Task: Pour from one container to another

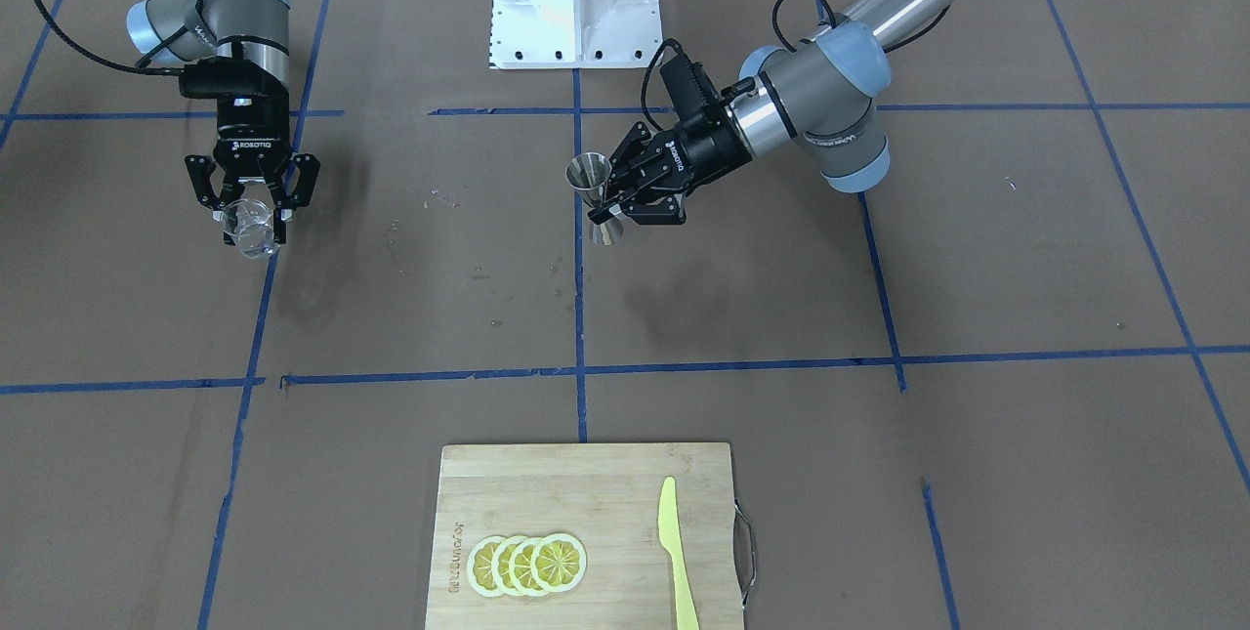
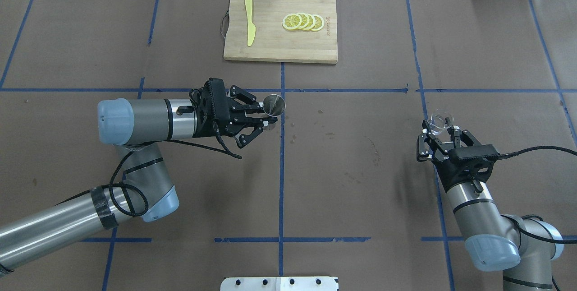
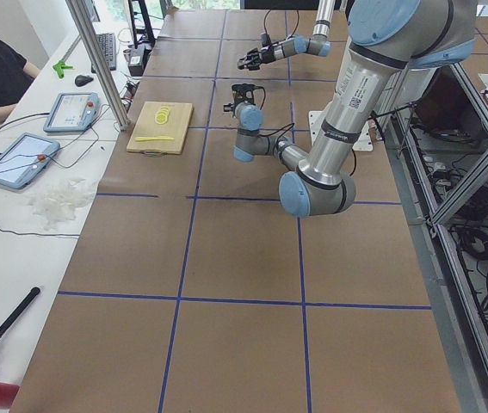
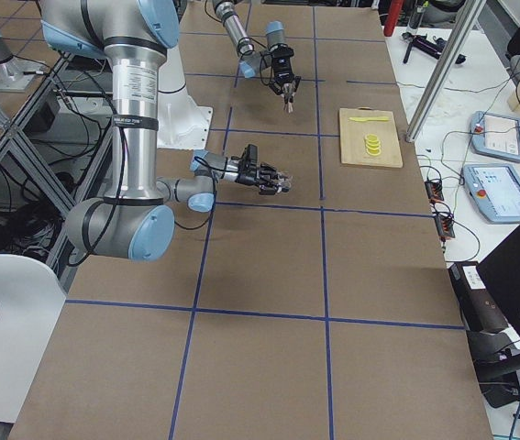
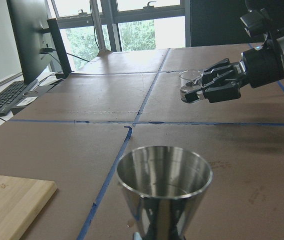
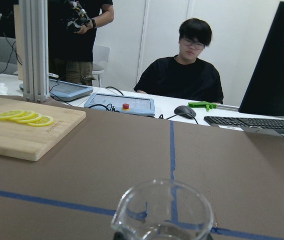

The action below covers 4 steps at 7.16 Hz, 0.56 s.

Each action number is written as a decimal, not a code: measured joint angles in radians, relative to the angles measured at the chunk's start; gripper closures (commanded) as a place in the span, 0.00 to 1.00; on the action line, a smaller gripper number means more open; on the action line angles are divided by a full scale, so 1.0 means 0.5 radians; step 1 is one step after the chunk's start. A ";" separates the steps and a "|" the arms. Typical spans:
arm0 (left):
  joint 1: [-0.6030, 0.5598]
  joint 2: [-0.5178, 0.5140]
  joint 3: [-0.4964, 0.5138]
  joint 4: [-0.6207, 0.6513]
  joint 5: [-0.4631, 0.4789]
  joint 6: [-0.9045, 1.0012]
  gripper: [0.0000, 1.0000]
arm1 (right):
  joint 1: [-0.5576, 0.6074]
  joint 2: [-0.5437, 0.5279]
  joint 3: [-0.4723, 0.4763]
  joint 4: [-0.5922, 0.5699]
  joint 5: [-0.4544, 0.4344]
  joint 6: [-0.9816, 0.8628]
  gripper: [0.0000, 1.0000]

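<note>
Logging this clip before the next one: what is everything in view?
cup: one, clear glass, held above the table on the robot's right
jigger: one, shiny steel, held above the table's middle
board: one, light wood, table's far edge
lemon slices: four, yellow, overlapping on the board
knife: one, yellow-green, on the board, apart from the slices
table: one, brown with blue tape lines
base plate: one, white, robot's edge
tablets: two, grey-blue, side desk
keyboard: one, black, side desk
people: two, dark tops, behind the desk
left gripper: black, shut on jigger
right gripper: black, shut on cup
</note>
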 measured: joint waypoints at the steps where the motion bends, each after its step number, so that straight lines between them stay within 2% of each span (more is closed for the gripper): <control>1: 0.001 0.000 0.001 0.001 0.000 0.000 1.00 | 0.021 0.084 0.003 0.018 0.004 -0.260 1.00; 2: 0.001 0.000 0.003 0.002 0.000 0.000 1.00 | 0.048 0.209 0.003 0.020 0.005 -0.479 1.00; 4: 0.009 0.002 0.007 0.003 0.002 0.000 1.00 | 0.071 0.408 0.004 0.006 0.003 -0.606 1.00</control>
